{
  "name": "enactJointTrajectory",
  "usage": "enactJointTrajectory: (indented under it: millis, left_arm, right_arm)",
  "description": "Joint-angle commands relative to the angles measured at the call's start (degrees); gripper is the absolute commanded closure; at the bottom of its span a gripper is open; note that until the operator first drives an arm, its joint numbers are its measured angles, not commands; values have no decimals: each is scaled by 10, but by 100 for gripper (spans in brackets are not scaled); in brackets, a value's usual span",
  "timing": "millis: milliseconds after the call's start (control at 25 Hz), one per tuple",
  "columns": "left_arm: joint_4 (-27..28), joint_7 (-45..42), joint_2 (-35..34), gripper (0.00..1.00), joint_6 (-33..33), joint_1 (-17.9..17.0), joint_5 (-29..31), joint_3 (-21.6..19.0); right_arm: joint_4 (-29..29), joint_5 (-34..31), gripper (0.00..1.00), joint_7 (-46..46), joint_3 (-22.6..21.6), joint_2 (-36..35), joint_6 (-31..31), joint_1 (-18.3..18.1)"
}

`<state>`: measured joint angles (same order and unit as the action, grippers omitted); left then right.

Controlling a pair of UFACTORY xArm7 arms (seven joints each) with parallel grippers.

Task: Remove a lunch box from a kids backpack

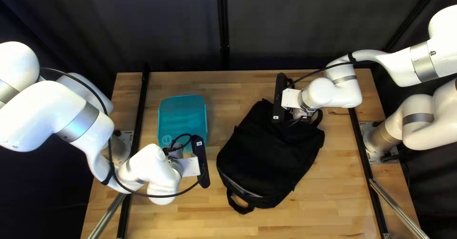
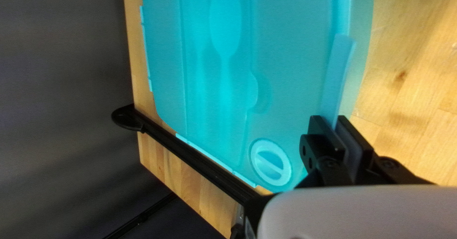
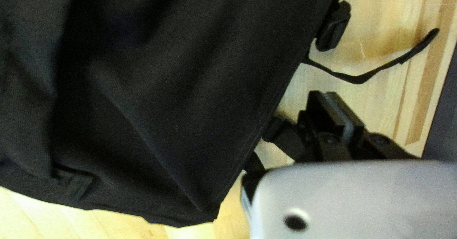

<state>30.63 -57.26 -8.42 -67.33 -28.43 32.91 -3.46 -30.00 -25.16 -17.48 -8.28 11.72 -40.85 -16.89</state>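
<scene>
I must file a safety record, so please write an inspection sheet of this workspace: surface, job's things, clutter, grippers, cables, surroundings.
Surface: wooden table, no spill seen.
Job's things: blue-green lunch box out on the table; black backpack lying apart from it.
Clutter: nothing seen.
Grippers: left gripper shut on the lunch box's edge; right gripper closed beside the backpack.
Cables: one black cable loops along the left arm, another along the right.
Surroundings: dark curtain behind the table.

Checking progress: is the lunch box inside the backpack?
No, the teal lunch box is outside the black backpack, with table showing between them.
</scene>
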Motion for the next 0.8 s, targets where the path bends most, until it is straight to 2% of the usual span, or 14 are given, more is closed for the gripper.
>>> enactJointTrajectory:
  millis: [40,240,600,800]
  left_arm:
    - [-15,21,-38,0,-1,1,-15,7]
    - [-4,56,-96,0,-44,-2,-49,14]
    - [117,125,-144,0,-170,-8,-70,11]
    - [199,151,-142,0,-214,-9,-91,16]
  right_arm:
    - [2,3,100,-1,-2,7,-4,2]
    - [-1,11,100,3,-4,23,-20,8]
    - [-15,18,98,18,-5,50,-55,13]
    - [-24,22,90,33,-4,77,-88,15]
